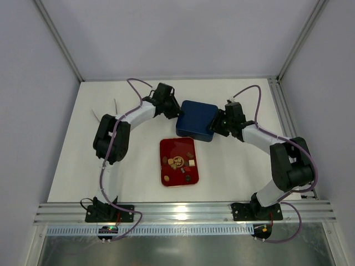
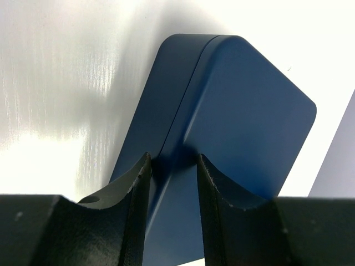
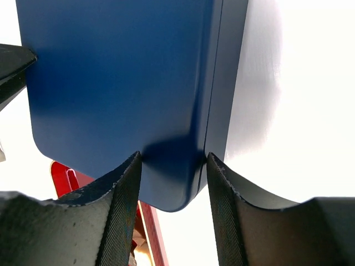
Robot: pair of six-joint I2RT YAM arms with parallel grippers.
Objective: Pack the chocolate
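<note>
The chocolate [image 1: 178, 162], several small brown, tan and cream pieces, lies on the red tray [image 1: 168, 146] at the table's middle. Behind it sits the dark blue box [image 1: 197, 120], lid on, cells hidden. My left gripper [image 1: 176, 113] is at the box's left edge. In the left wrist view its jaws [image 2: 173, 158] close over the box's edge [image 2: 244, 111]. My right gripper [image 1: 217, 126] is at the box's right edge. In the right wrist view it [image 3: 173, 158] pinches the box's corner [image 3: 122, 77], with the tray's rim [image 3: 61, 174] below.
Thin white strips [image 1: 102, 113] lie on the table left of the left arm. A metal rail [image 1: 183, 211] runs along the near edge. Frame posts and grey walls enclose the white table.
</note>
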